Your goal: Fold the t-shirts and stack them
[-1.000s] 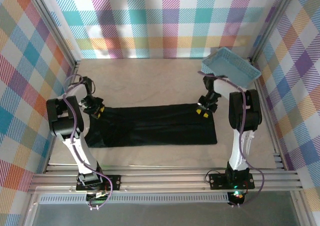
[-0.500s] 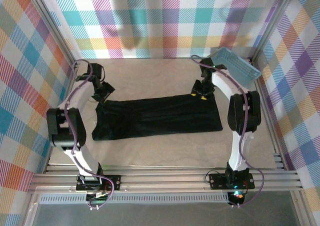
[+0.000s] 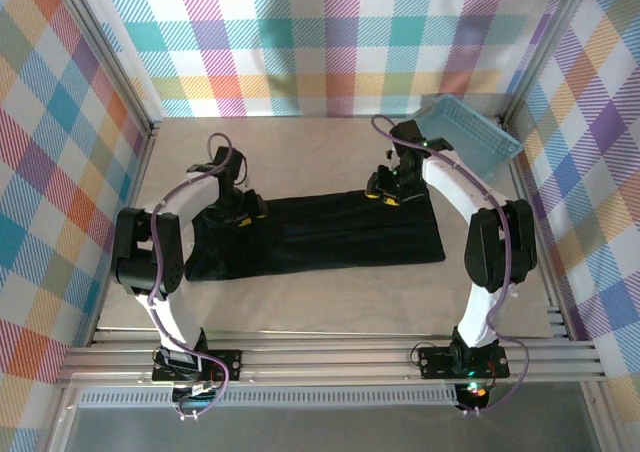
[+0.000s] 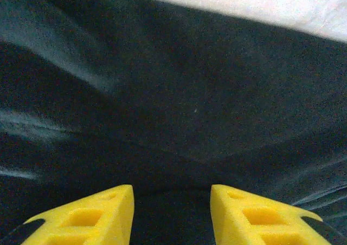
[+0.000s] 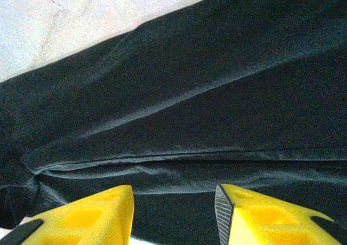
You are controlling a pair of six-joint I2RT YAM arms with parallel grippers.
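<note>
Top external, tilted blue basket (image 3: 470,132), t-shirt (image 3: 320,234) apart

- The white-and-black left arm (image 3: 185,190) arched inward, and its yellow-fingered left gripper (image 3: 243,212) pointed down with fingers apart.
- The white-and-black right arm (image 3: 450,177) mirrored it, and its yellow-fingered right gripper (image 3: 385,194) was likewise parted.

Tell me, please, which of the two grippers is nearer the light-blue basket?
The right gripper, over the far right corner of the black t-shirt, close to the basket; the left gripper is at the opposite, left end.
</note>
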